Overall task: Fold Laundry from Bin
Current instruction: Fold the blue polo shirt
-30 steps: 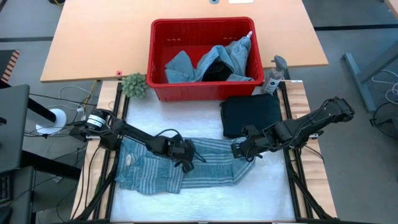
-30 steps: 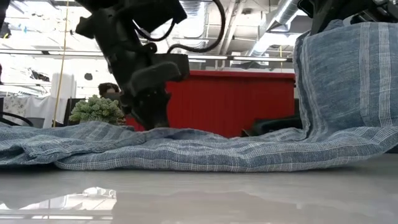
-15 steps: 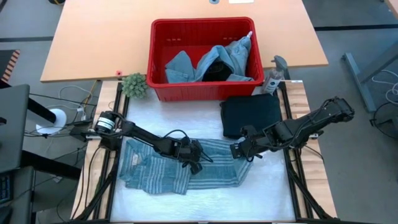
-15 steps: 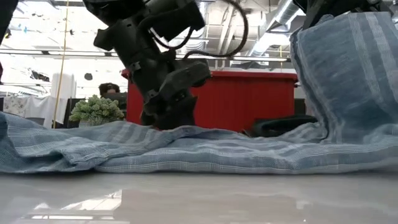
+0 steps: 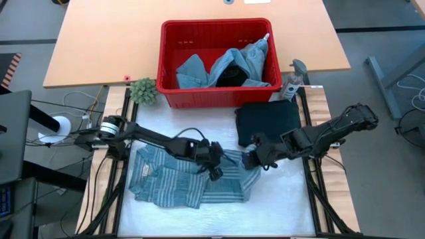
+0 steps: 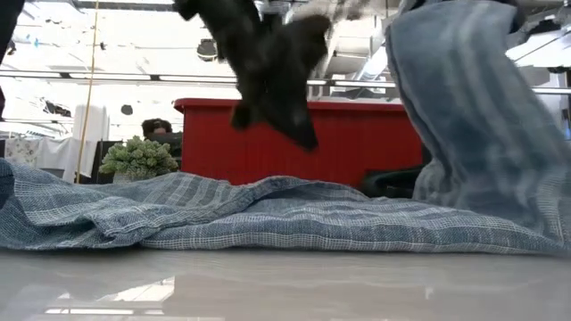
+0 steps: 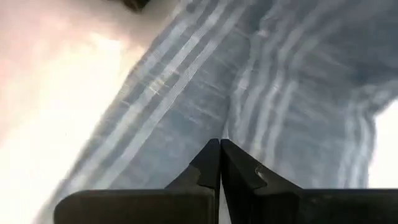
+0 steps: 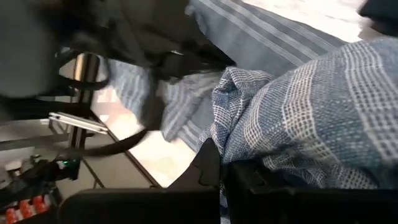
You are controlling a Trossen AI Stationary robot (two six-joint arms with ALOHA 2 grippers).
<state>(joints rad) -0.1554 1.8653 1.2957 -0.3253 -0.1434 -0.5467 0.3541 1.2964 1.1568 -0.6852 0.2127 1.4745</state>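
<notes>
The blue-grey striped cloth (image 5: 169,182) lies spread on the white table top, with its right end raised. My right gripper (image 5: 250,160) is shut on that raised end, which shows in the low view as a hanging curtain of cloth (image 6: 468,125). My left gripper (image 5: 217,174) is shut and hangs above the cloth's middle with nothing between its fingers. The low view shows this gripper (image 6: 302,134) clear of the cloth. The red bin (image 5: 167,63) stands at the table's far edge and holds denim and dark laundry (image 5: 229,66). My right gripper pinches the striped cloth's bunched right end (image 8: 249,118) between its two fingers, taking in several folds. The fingers slant down from the table's right side. That end is lifted and the cloth hangs below it, while the rest (image 6: 268,214) lies on the table.
A folded black garment (image 5: 267,123) lies at the far right of the white surface, just behind my right gripper. A small green plant (image 5: 143,90) stands left of the bin and a small bottle (image 5: 292,83) right of it. Bare table shows along the near edge.
My left gripper has risen off the striped cloth and gone toward the table's right, staying shut. My right gripper has tipped while keeping its hold, and the hanging end of the cloth has swung a little toward the left.
</notes>
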